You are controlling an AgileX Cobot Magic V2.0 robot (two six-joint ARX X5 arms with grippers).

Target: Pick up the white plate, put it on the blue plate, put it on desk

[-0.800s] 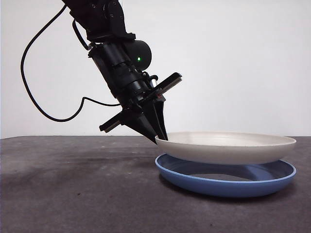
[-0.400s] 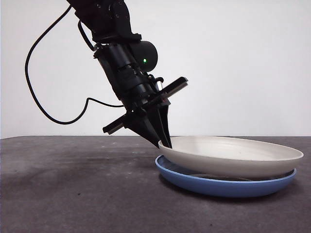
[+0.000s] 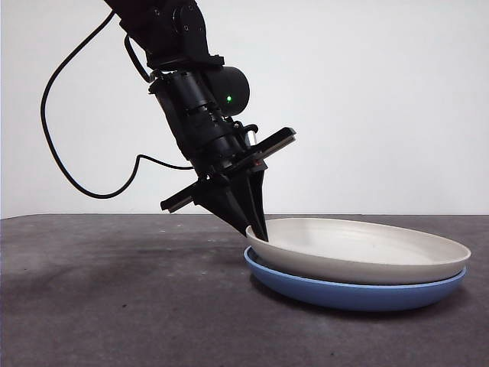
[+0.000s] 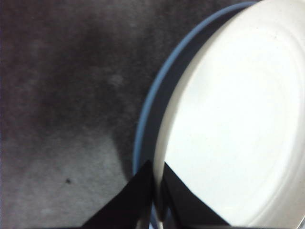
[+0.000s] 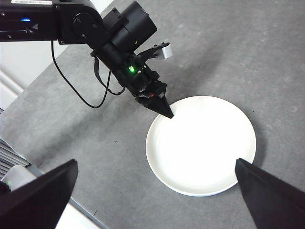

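We find no readable text, label, brand or number in any view. The white plate point(image 3: 359, 248), blue plate point(image 3: 351, 290) and table point(image 3: 114, 298) look plain; the arm's housing point(image 5: 28, 2) may carry markings, too small to read.

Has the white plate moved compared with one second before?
Yes. The white plate has come down onto the blue plate, closing the gap between them; the left gripper grips its rim.
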